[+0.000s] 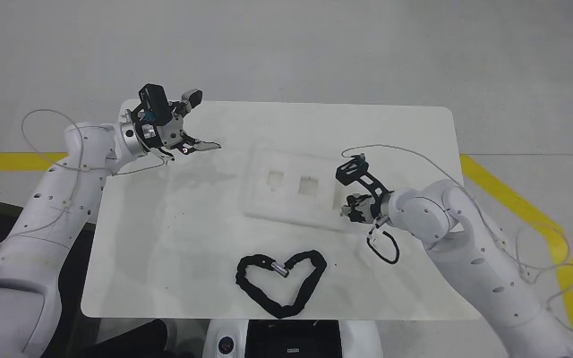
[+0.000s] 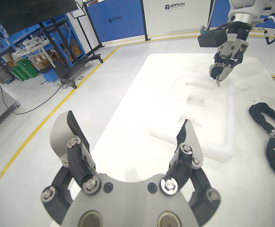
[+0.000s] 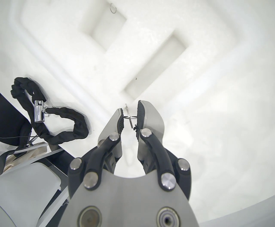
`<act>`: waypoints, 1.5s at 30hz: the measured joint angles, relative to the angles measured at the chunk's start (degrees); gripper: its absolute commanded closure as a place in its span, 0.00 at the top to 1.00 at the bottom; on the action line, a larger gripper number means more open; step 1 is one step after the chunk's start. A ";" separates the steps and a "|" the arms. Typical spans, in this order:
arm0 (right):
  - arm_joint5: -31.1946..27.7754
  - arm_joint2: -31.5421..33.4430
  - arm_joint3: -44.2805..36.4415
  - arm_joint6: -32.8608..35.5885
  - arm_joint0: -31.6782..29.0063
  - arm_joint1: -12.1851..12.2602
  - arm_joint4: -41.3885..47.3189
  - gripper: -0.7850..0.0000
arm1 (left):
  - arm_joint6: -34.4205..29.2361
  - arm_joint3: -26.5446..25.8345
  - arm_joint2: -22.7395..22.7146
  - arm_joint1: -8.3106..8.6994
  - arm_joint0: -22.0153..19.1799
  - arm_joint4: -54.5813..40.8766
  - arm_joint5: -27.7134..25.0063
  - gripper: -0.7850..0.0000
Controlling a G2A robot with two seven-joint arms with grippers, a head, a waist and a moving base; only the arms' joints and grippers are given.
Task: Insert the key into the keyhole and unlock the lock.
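Left claw point(image 1: 200, 121) released, jaws spread wide, at the far left corner of the bench point(image 1: 161, 251). Black-sleeved chain lock point(image 1: 309, 273) lies looped at near centre, with its silver lock body point(image 1: 281, 268) resting on the bench. White foam tray point(image 1: 269, 210) sits mid-bench. Right claw point(image 3: 129, 108) grasps the key point(image 3: 129, 118) over the tray's right end.

Bright overhead glare on table point(image 1: 170, 259)

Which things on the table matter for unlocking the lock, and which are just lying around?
For the job: key, gripped in the right tool; lock.
Lying about: foam tray; small ring in its recess.
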 measured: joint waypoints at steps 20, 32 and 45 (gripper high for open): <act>-4.48 1.20 0.62 0.22 0.84 0.16 1.84 1.00 | 0.00 0.00 0.00 0.00 0.00 0.00 0.00 1.00; -4.89 -1.01 2.55 -0.81 2.07 -0.41 1.80 0.78 | 0.00 0.00 0.00 0.00 0.00 0.00 0.00 1.00; -5.22 -1.53 2.72 0.07 2.45 -0.49 0.99 0.42 | 0.00 0.00 0.00 0.00 0.00 0.00 0.00 1.00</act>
